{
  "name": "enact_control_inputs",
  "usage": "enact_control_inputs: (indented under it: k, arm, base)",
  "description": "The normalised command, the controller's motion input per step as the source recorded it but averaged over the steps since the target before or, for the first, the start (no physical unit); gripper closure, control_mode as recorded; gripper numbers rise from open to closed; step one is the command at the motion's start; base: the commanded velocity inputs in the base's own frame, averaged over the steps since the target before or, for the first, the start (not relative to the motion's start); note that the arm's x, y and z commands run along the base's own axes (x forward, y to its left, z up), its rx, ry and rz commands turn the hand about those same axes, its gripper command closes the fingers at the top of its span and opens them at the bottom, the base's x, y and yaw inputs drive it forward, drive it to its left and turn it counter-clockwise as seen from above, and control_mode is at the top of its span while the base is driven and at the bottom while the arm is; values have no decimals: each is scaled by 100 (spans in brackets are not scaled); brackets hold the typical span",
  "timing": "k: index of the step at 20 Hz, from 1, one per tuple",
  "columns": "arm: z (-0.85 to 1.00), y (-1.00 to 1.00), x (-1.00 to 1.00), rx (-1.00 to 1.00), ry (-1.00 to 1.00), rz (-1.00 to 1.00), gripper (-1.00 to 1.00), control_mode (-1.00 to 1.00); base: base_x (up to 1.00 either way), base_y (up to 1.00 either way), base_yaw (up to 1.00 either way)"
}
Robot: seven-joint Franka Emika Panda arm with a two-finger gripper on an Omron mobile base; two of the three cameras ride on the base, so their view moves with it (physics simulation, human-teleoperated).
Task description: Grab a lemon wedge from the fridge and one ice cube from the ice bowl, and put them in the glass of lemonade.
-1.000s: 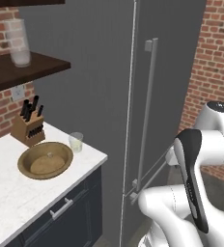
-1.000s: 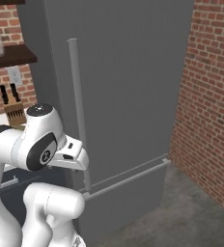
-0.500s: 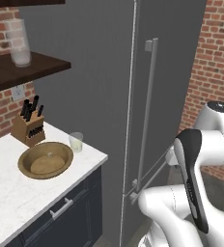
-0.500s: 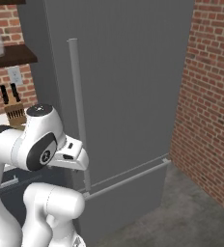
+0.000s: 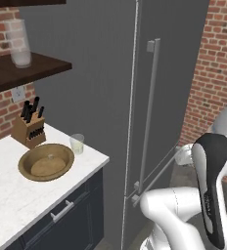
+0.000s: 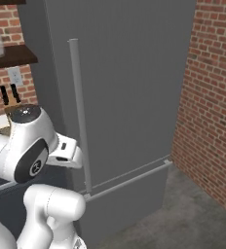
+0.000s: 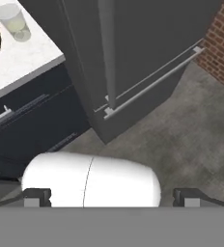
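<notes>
The claw [image 7: 111, 197] sits wide apart, its two dark fingertips [image 7: 36, 197] poking up far from each other at the bottom of the hand view, and nothing is between them. It looks down from in front of the fridge [image 7: 147, 43], whose doors are shut, the long vertical bar handle [image 7: 106, 53] running up the middle and a second bar lying across the lower drawer. In the right base view the hand hangs just beside that vertical handle [image 6: 79, 114], not touching it as far as one can tell. Over to the fridge's left runs the white counter [image 5: 17, 200] on dark cabinets, and right at its near corner stands the glass of lemonade [image 5: 77, 144], upright, pale liquid low inside. Just beside it lies the ice bowl [image 5: 46, 161], wide and wooden, with something pale and tiny near its middle, too small to call. Behind the bowl sits a knife block [image 5: 30, 129] against the brick wall, and a frosted glass [image 5: 19, 44] stands up on the dark shelf [image 5: 32, 71].
</notes>
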Motion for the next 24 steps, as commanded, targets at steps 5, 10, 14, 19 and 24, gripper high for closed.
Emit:
enact_control_inputs:
  k: [5,10,14,19,24]
  arm:
    - [72,23,17,2,-19,5,-100,-100]
    - [58,9,81,3,-22,9,-100,-100]
    - [3,-2,100,6,-26,4,-100,-100]
    - [-4,0,87,0,-5,6,-100,-100]
    - [-1,13,77,-4,3,2,-100,-100]
  base:
    - [0,0,0]
    - [0,0,0]
    - [0,0,0]
    - [0,0,0]
    - [0,0,0]
